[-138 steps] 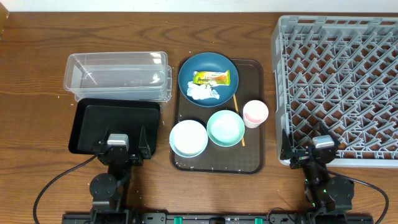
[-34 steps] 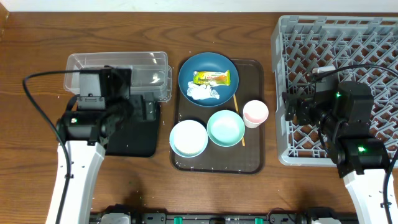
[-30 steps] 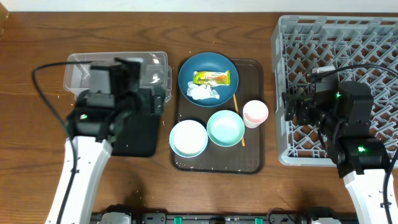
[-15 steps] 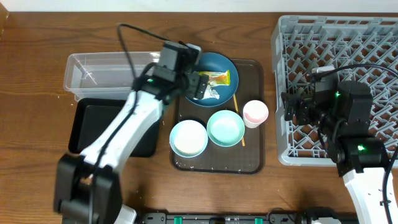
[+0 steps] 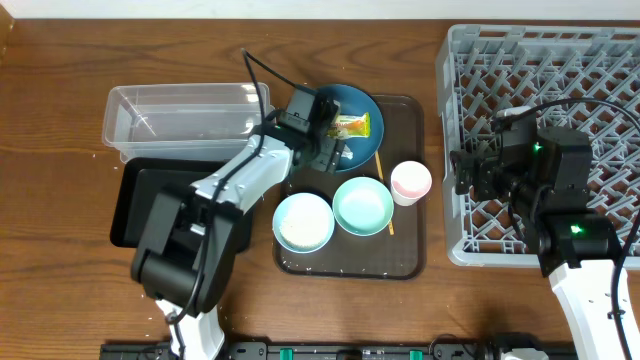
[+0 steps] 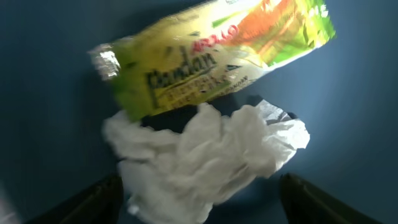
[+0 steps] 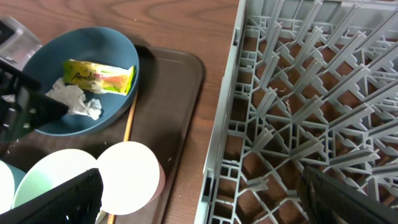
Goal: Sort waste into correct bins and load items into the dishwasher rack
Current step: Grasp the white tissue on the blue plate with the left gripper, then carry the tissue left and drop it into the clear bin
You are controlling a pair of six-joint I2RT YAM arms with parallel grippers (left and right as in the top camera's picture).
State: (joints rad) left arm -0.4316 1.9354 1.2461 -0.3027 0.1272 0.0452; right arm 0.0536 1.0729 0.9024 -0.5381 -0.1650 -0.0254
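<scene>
- While the left pincer (image 6: 199, 200) hangs low over the dark-blue plate (image 5: 362, 100), we see its 2 fingers (image 6: 87, 202) apart, 1 on either side of the crumpled white tissue (image 6: 199, 155) and clamped on nothing.
- We cannot tell whether those fingers touch the tissue.
- We find the tissue lying on the plate, its far edge touching the yellow-orange snack wrapper (image 6: 211, 59), which lies tilted just beyond it.
- We place the plate at the far end of the brown serving tray (image 5: 400, 245), which rests on the desk (image 5: 60, 60).
- Nearer the robot on that tray we see the white bowl (image 5: 303, 222) and the pale mint bowl (image 5: 363, 205) side by side, with the white-pink cup (image 5: 411, 182) just right of the mint bowl.
- We see the thin wooden stick (image 5: 381, 170) running from the plate's right edge down between cup and mint bowl.
- Left of the tray we see the clear tub (image 5: 185, 120), with the black tray (image 5: 150, 195) just in front of it.
- We see the right pincer (image 7: 202, 199) with its fingers spread and holding nothing, above the left edge of the grey rack (image 5: 560, 90) on the desk's right side.
</scene>
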